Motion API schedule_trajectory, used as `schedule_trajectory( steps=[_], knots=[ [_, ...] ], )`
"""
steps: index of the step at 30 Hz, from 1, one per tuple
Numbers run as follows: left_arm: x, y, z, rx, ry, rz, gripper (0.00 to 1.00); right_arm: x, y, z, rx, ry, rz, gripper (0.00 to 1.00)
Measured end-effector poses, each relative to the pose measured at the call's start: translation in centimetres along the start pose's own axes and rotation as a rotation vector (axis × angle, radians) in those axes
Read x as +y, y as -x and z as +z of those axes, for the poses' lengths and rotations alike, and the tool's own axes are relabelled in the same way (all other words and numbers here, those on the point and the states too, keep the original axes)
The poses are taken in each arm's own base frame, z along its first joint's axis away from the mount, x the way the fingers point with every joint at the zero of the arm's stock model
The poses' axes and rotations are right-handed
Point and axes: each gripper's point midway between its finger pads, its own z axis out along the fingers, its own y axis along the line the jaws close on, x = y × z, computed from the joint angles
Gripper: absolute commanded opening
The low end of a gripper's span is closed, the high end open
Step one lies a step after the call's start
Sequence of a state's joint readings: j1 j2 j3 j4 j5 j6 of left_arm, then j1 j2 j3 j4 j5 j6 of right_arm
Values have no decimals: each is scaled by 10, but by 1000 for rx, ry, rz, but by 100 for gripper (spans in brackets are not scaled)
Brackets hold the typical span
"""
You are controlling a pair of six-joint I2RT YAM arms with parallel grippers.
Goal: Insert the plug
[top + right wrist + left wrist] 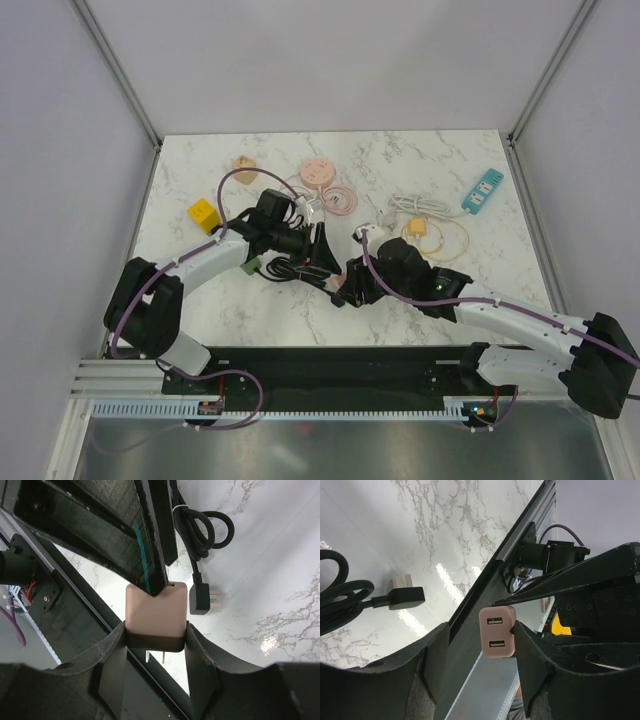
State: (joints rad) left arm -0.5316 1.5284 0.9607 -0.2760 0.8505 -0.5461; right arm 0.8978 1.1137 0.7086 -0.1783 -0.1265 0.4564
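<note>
Right gripper (156, 630) clenches the pink adapter (155, 607) by the worktop's (420, 160) near edge; left gripper (481, 630), released, should centre before closing.

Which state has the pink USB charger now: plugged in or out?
Out: the right pincer grips the pink USB charger, and its metal prongs show bare.

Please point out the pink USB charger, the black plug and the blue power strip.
pink USB charger (496, 632), left wrist view, face between its two ports
black plug (200, 600), right wrist view, its body
blue power strip (482, 190), top external view, its middle
</note>
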Motion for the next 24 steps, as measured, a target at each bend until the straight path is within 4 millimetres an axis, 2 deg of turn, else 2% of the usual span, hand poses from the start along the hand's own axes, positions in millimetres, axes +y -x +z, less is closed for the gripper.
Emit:
schedule_trajectory(
  steps=[8,10,11,12,15,17,19,22,23,24],
  knots=[
    [-15,-11,9,47,-48,8,61,3,8,1,-38,14,-5,9],
    [-17,-13,9,54,-59,5,56,3,7,1,-42,16,-6,9],
    [-18,-13,9,56,-62,3,52,3,7,1,-43,16,-5,9],
    [-18,-13,9,57,-63,2,37,3,7,0,-44,17,-6,9],
    [-22,-14,9,61,-71,-15,14,0,5,0,-45,5,-7,9],
    [-22,-15,11,64,-65,-31,11,-1,3,1,-42,-1,-12,11],
    [-22,-15,11,63,-63,-30,2,-1,3,0,-41,-1,-12,14],
    [-22,-16,12,64,-62,-30,2,-2,3,0,-42,-4,-12,24],
    [-23,-16,12,63,-62,-31,2,-2,3,0,-42,-4,-12,42],
    [-23,-16,12,63,-62,-32,2,-2,3,0,-43,-4,-12,49]
  ],
)
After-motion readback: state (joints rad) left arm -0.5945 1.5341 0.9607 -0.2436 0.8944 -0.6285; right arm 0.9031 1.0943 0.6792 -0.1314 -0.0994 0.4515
